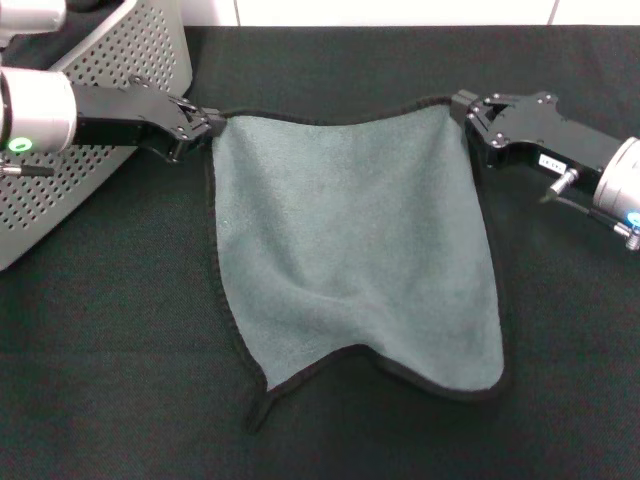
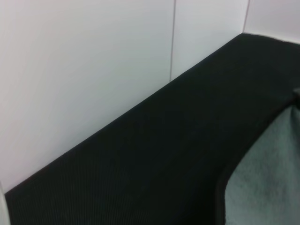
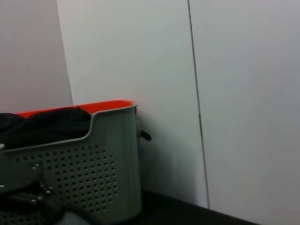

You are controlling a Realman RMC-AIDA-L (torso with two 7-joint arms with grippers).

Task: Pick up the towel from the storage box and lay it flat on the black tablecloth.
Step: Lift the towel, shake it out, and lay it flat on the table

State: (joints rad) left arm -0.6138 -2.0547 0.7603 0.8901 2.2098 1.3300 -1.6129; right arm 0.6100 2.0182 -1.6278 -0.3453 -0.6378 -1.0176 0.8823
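Observation:
The grey-green towel [image 1: 350,250] is spread over the black tablecloth [image 1: 560,380], grey-green face up, with its black hem showing all round. Its near part lies in soft folds. My left gripper [image 1: 205,125] is shut on the towel's far left corner. My right gripper [image 1: 463,112] is shut on the far right corner. The far edge runs stretched between them. The light grey storage box [image 1: 120,60] stands at the far left, behind my left arm. The far edge of the towel [image 2: 267,178] shows in the left wrist view, held up above the tablecloth [image 2: 164,154].
In the right wrist view the storage box [image 3: 93,159] holds a dark cloth [image 3: 42,124], with an orange edge behind it. A white panelled wall [image 3: 225,93] stands right behind the table's far edge. Bare tablecloth lies to the right of and in front of the towel.

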